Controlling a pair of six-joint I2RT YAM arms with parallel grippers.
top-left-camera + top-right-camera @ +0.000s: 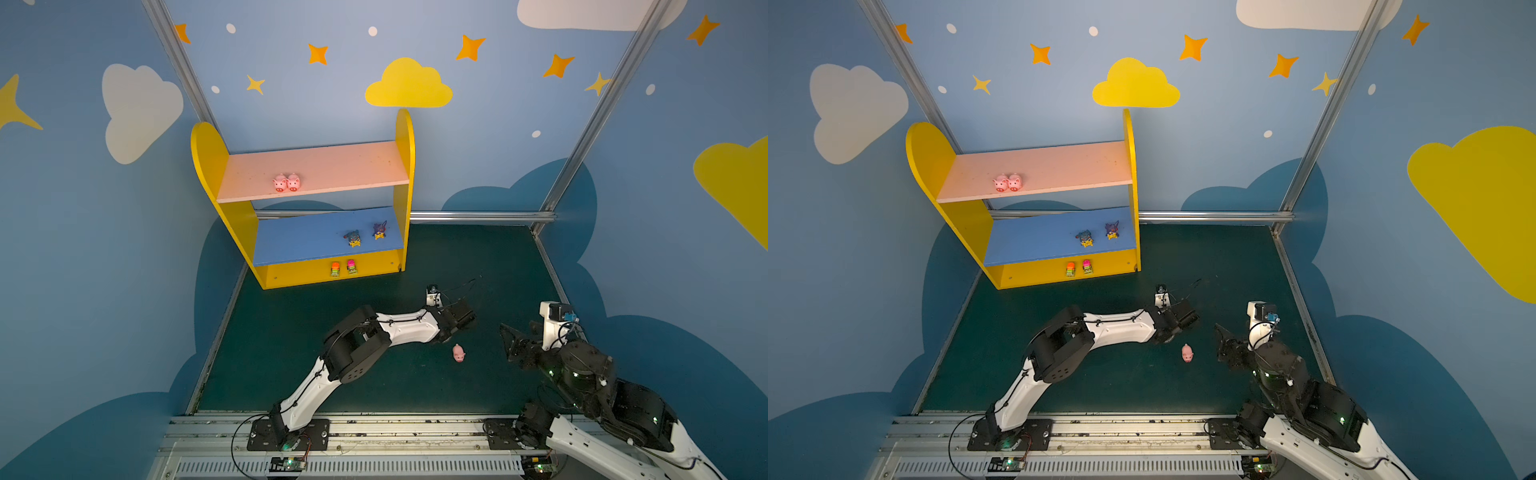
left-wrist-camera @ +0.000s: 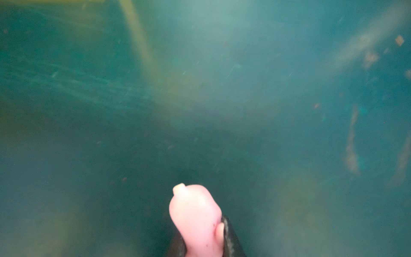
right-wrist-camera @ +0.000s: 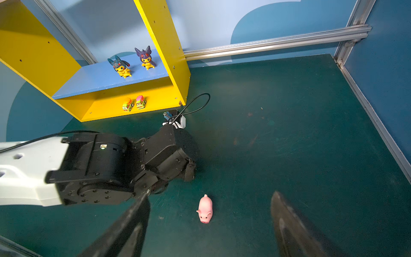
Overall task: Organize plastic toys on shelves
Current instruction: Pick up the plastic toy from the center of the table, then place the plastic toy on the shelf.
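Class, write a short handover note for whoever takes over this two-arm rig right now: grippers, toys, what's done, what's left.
Left gripper: shut on a small pink plastic pig.
Right gripper: open, empty, beside a second pink pig lying on the dark green mat.
Yellow shelf unit: two pink pigs on the pale pink upper board; two yellow figures with dark spiky heads on the blue lower board; two green cars on the yellow base.
Done: six toys shelved.
Left: both unshelved pigs, probably for the pink board.
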